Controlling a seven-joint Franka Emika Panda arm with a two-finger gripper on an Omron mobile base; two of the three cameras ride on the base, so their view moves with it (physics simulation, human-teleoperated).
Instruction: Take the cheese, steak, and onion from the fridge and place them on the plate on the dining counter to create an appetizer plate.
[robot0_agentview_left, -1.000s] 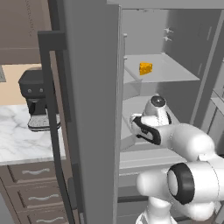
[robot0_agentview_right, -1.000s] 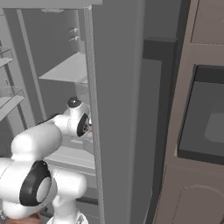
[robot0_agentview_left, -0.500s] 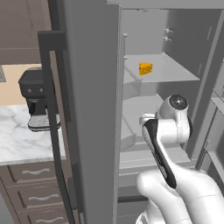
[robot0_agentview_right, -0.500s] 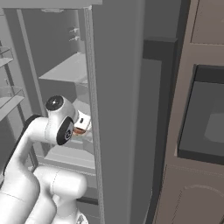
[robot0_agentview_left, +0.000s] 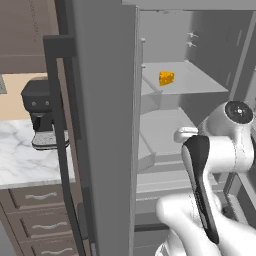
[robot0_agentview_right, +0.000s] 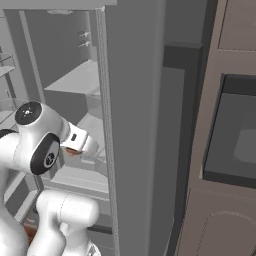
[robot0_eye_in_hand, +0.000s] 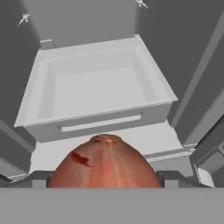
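The fridge (robot0_agentview_left: 105, 125) stands open, its grey door edge and dark bar handle (robot0_agentview_left: 62, 150) close to the camera. On the upper shelf (robot0_agentview_left: 195, 82) inside it lies the cheese (robot0_agentview_left: 166, 78), a small yellow-orange wedge, alone near the shelf's front left. Below that shelf a paler one is bare.

In the hand view a pale grey drawer (robot0_eye_in_hand: 98, 89) deeper in the fridge sits open-topped with nothing in it. The onion (robot0_eye_in_hand: 105, 162), reddish-brown with a darker red mark, sits right in front of it, between the tips of the gripper (robot0_eye_in_hand: 105, 183). The jaws stand wide, closed on the onion's two sides. In the right base view a bit of reddish-brown (robot0_agentview_right: 74, 151) shows under the hand.

Left of the fridge, a black coffee machine (robot0_agentview_left: 42, 117) stands on a marble worktop (robot0_agentview_left: 27, 162) with brown drawers (robot0_agentview_left: 37, 220) beneath. Right of the fridge, a dark built-in microwave (robot0_agentview_right: 232, 137) sits in brown cabinetry.
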